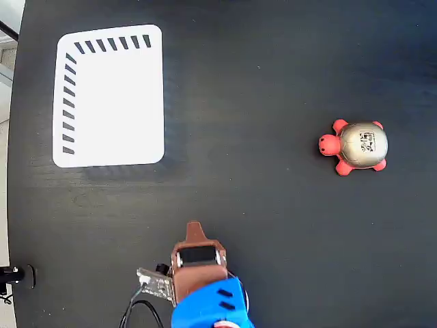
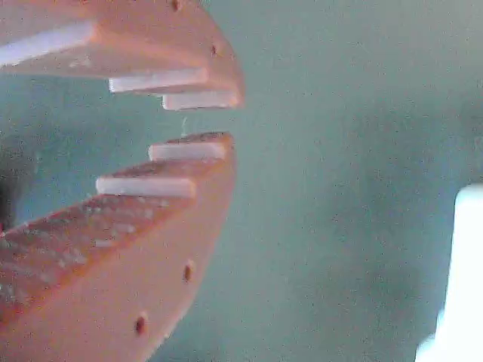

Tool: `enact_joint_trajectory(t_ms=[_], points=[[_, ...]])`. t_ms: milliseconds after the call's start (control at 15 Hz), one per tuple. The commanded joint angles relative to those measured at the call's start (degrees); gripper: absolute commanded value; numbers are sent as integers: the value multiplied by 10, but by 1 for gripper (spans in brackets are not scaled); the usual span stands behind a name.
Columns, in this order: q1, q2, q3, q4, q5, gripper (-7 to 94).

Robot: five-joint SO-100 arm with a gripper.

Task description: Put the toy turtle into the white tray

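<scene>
fingers (image 2: 198, 119) slightly parted, empty | toy turtle (image 1: 355, 146) well right of them (fixed view) | white tray (image 1: 109, 97) upper left

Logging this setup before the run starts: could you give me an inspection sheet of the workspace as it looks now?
Surface: dark table, matte, bare apart from the items below.
Job's things: toy turtle at right in the fixed view, upright, head toward the left, untouched; white tray at upper left, nothing in it, far from the turtle.
Clutter: nothing seen.
Grippers: gripper at bottom centre in the fixed view, away from both things; in the wrist view the jaws stand slightly apart at the tips, holding nothing.
Cables: black cable loops beside the gripper.
Surroundings: a pale strip past the table's left edge; not identifiable.
</scene>
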Motion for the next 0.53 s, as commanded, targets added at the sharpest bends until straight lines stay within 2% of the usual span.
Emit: enact_joint_trajectory(t_ms=[0,267,467], points=[[6,-73,-50,-33,-20,-1],[133,-339,-323,-26,-66,0],[246,-488,-495,8,-161,0]])
